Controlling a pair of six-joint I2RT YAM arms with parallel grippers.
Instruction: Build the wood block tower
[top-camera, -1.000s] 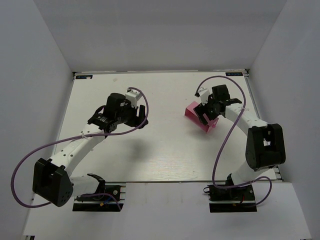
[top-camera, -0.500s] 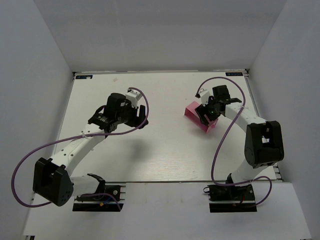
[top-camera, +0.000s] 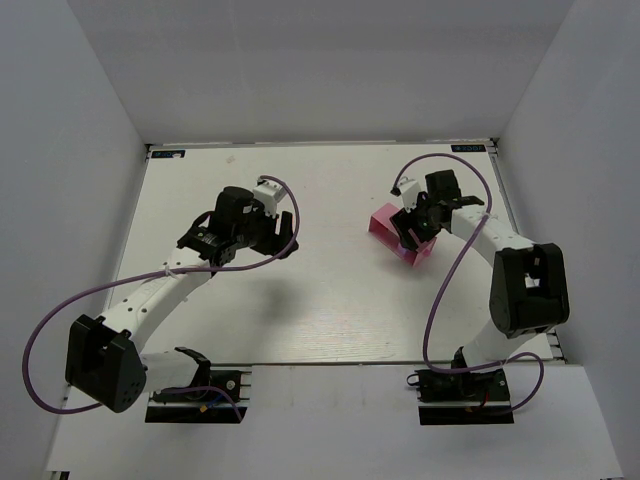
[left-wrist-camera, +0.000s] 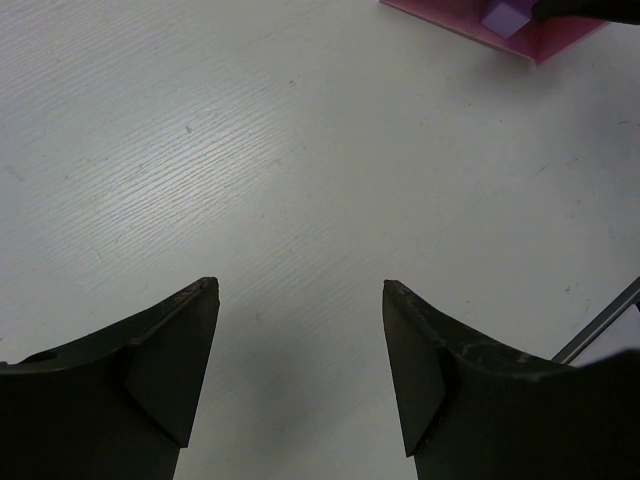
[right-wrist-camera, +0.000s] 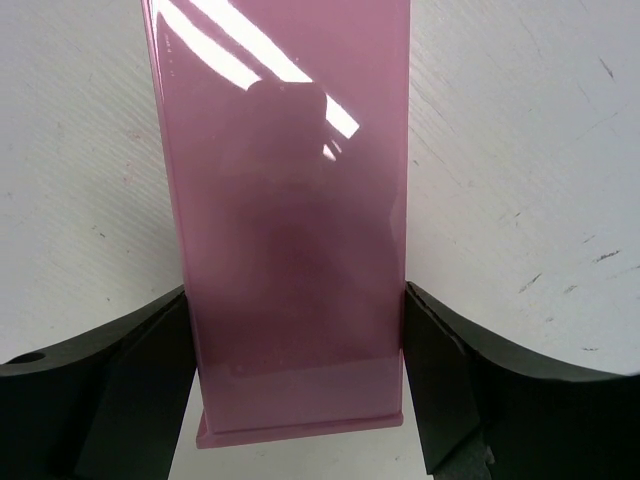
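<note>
— Noting 1 change at the far right: the right gripper (right-wrist-camera: 300, 292) has narrowed its jaws, and both fingers now press the long sides of the pink tray (right-wrist-camera: 290, 150). I judge it is grasping the tray.
— And the left gripper (left-wrist-camera: 300, 285)?
— Unmoved. Jaws released over the table (left-wrist-camera: 250, 150), nothing between them.
— The blocks?
— Only 1 lilac block (left-wrist-camera: 505, 17) shows, lying on the tray, well to the right of the left gripper. No stack is visible; the tray appears to be dealt with first.

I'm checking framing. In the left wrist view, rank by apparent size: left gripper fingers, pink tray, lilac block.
1. left gripper fingers, nearest the camera
2. pink tray, cut off by the frame
3. lilac block
</note>
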